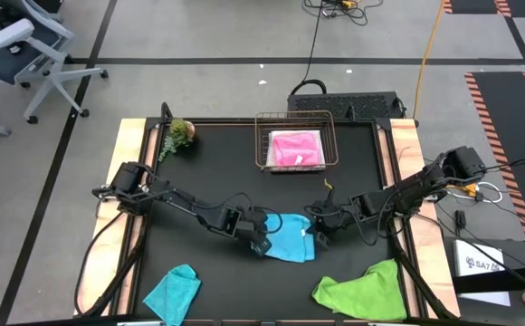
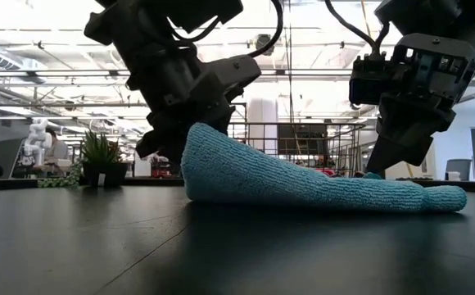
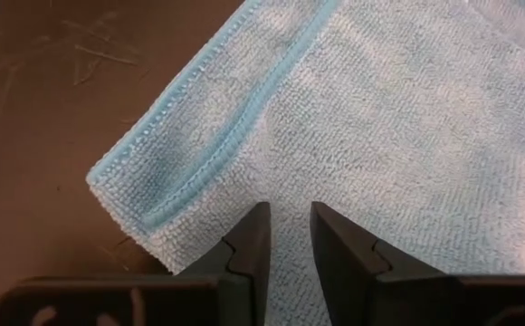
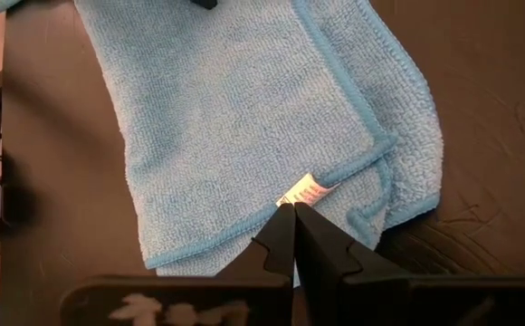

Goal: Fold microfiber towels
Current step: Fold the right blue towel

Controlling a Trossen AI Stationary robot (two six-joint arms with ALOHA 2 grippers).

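A sky blue towel [image 1: 290, 237] lies folded on the black table's middle. My left gripper [image 1: 261, 237] stands at its left end, shut on it; the wrist view shows cloth in the gap between the two fingers [image 3: 290, 213]. My right gripper [image 1: 319, 234] is shut at the towel's right end, its tips beside a white tag [image 4: 310, 192]. A pink towel [image 1: 297, 148] lies in a wire basket. A teal towel [image 1: 174, 292] and a lime green towel [image 1: 362, 290] lie bunched near the front edge. My left gripper pinches the blue towel's left end [image 3: 285, 186] between its two fingers, slanting down from the table's left. A hemmed edge [image 3: 208, 158] lies doubled over there. That end is raised [image 2: 198, 152]; the rest slopes down onto the table [image 2: 368, 195]. My right gripper's shut fingertips [image 4: 285, 226] meet the towel's hemmed edge [image 4: 335, 177] next to the white tag, slanting down from the table's right. I cannot tell whether a layer lies between them. The towel lies flat on the table there.
The wire basket [image 1: 261, 136] stands at the table's far middle, a small green plant [image 1: 179, 134] at the far left. Wooden rails [image 1: 404, 154] run along both side edges. Bare black table surface [image 1: 208, 172] lies between the plant and the blue towel.
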